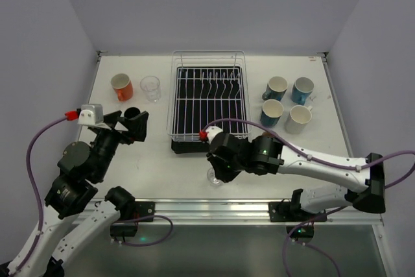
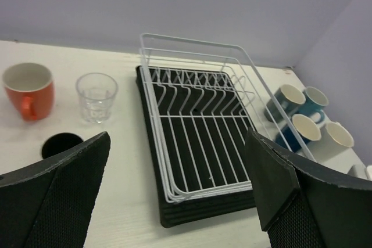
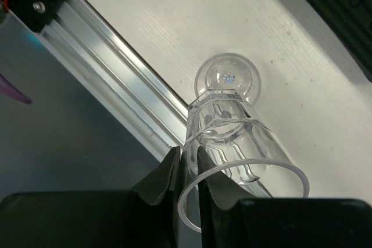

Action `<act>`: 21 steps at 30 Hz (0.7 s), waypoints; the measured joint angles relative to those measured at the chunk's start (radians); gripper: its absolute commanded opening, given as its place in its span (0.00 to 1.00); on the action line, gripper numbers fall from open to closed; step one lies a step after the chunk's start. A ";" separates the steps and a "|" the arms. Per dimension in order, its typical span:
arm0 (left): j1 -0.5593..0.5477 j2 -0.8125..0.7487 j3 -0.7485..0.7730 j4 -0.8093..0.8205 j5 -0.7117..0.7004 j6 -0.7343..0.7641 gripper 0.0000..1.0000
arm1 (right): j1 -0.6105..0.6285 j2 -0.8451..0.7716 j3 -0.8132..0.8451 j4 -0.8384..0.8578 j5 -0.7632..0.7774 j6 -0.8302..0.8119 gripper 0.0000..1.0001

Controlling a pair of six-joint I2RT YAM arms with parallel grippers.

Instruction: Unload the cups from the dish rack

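The rim of a clear glass tumbler [image 3: 232, 143] is pinched tight by the right gripper [image 3: 187, 161], one finger inside and one outside. It is held by the near table edge, in front of the white wire dish rack [image 1: 207, 98]. The left gripper [image 2: 177, 137] is spread wide, near a black cup [image 2: 61, 143]. An orange mug [image 1: 121, 86] and a second clear glass [image 1: 150, 87] are stood left of the rack. Four blue and cream mugs [image 1: 272, 113] are stood on its right.

Soft light from above makes the white counter [image 1: 167, 173] bright, shadows are faint, and the clear glass [image 3: 229, 129] shows small glints.
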 measured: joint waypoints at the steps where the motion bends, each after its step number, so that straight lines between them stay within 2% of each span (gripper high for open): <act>1: 0.000 -0.024 -0.004 -0.013 -0.027 0.011 1.00 | 0.010 0.029 0.015 -0.018 0.004 0.000 0.00; 9: 0.000 -0.098 -0.098 -0.035 -0.141 0.055 1.00 | 0.031 0.185 0.080 -0.088 0.022 -0.002 0.00; 21: 0.005 -0.147 -0.132 -0.038 -0.151 0.077 1.00 | 0.031 0.317 0.145 -0.104 0.037 -0.013 0.00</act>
